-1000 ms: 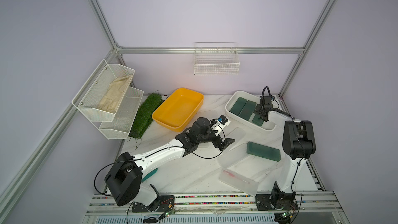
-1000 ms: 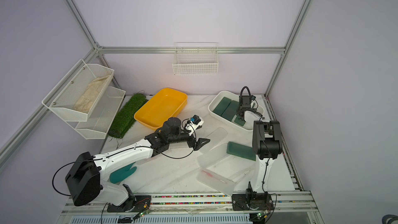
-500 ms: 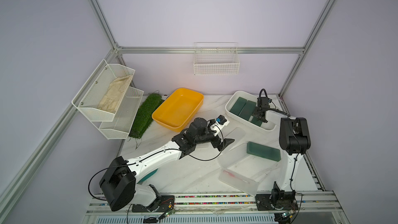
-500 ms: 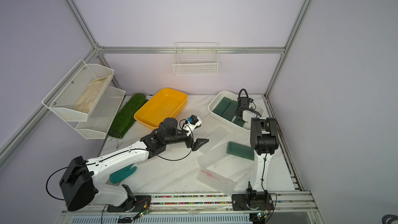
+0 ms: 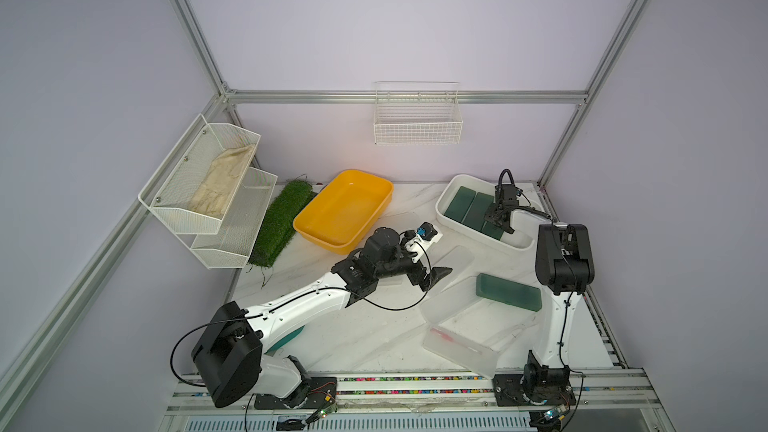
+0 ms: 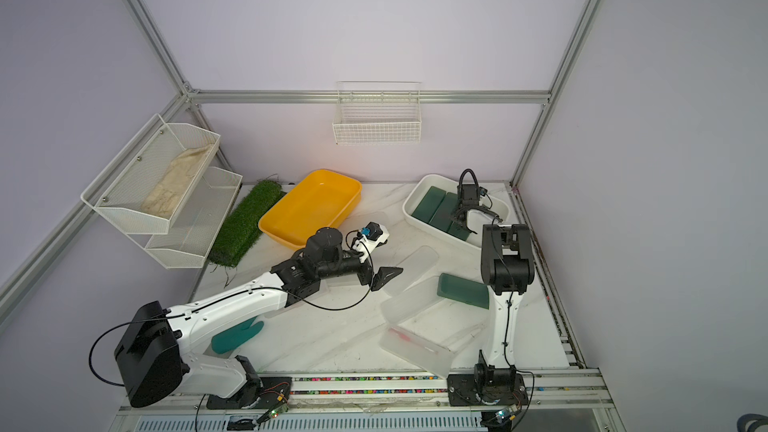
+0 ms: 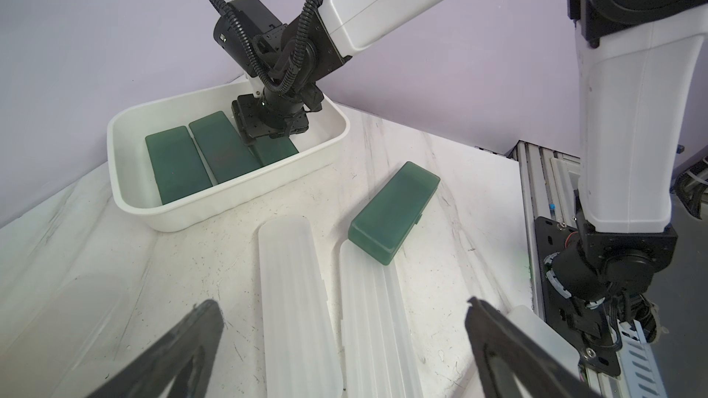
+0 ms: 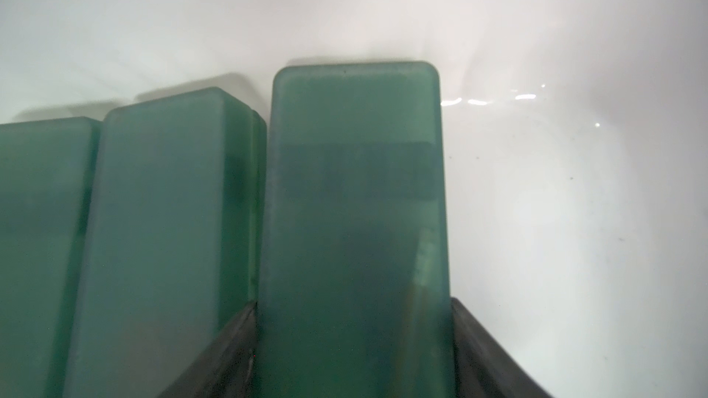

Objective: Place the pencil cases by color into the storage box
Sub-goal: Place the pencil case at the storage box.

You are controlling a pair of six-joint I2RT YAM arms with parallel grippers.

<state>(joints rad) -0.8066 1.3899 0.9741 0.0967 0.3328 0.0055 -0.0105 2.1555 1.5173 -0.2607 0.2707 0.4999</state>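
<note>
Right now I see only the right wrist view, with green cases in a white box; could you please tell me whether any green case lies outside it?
Observer: Yes, one green case lies on the table, its end overlapping a frosted case.
Operator: Thank you. Where is the left gripper, please?
Observer: The left gripper is empty, jaws wide open, facing that case and a second frosted case beside it.
Operator: Has any frosted case been stored?
Observer: None that I can see; the yellow tray is empty.
</note>
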